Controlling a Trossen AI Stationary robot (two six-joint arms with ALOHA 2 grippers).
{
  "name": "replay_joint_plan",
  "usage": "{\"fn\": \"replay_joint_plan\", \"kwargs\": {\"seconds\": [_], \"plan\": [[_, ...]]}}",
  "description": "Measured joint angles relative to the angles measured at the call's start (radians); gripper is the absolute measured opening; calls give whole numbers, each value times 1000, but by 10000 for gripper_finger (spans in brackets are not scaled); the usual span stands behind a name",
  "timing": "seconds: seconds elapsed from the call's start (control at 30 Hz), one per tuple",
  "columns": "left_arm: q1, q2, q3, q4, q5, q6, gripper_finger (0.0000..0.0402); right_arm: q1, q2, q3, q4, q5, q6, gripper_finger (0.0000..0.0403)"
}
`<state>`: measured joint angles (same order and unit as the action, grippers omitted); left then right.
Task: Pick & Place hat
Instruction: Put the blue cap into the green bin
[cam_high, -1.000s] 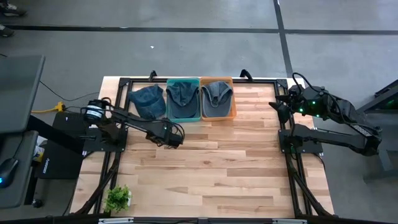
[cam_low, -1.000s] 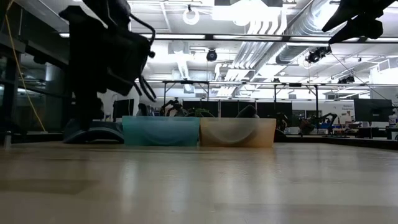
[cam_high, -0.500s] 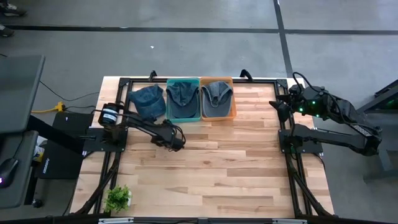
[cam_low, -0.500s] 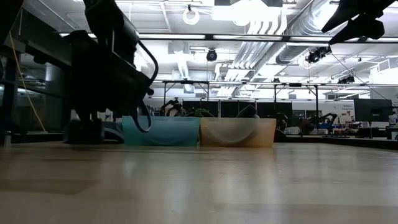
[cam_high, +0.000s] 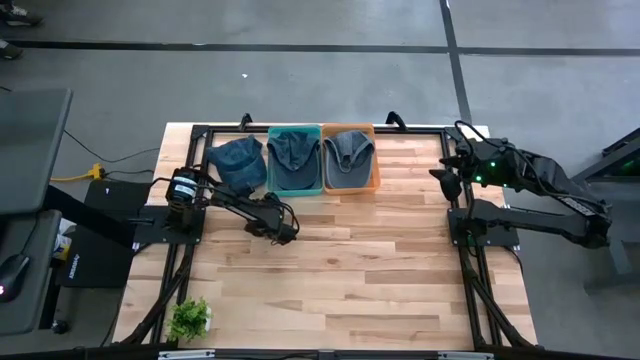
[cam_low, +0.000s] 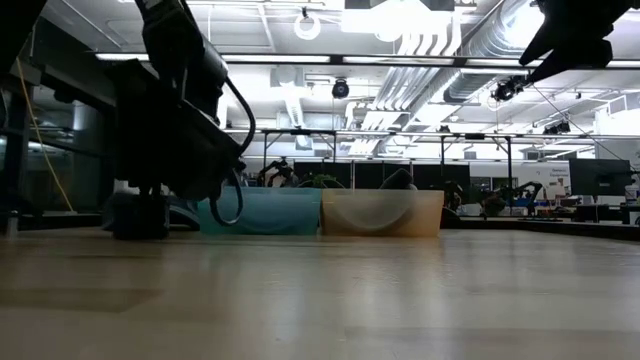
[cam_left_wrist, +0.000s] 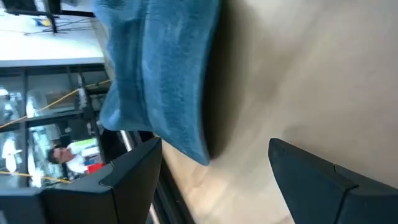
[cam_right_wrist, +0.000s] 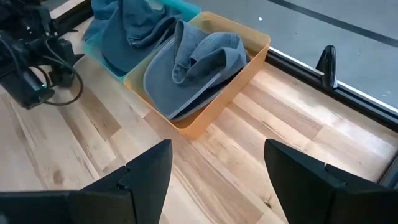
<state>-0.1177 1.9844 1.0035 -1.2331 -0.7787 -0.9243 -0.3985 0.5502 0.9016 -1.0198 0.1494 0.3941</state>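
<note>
The wooden table (cam_high: 340, 270) carries, along its twelve o'clock edge, a loose blue hat (cam_high: 236, 162) just beside a teal bin (cam_high: 295, 160) and an orange bin (cam_high: 349, 158), each holding a hat. The left gripper (cam_high: 285, 232) sits low at about five o'clock from the loose hat, fingers spread wide and empty. The right gripper (cam_high: 447, 178) hovers at three o'clock, also parted around nothing.

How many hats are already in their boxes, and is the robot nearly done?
Two look done: one hat lies in the teal box and another hat in the orange box. In hand: the left claw, open and empty, is near the loose blue hat on the table. That hat is not yet picked up. The right claw waits, open, by the table's right edge.
</note>
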Motion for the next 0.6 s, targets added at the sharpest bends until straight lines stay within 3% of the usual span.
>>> {"fn": "replay_joint_plan", "kwargs": {"seconds": [0.27,0.6], "plan": [[115,1,-2,5,2,21,292,0,6,0,4,-6,24,249],[209,-1,-1,83,33,175,292,0,6,0,19,-7,35,249]]}}
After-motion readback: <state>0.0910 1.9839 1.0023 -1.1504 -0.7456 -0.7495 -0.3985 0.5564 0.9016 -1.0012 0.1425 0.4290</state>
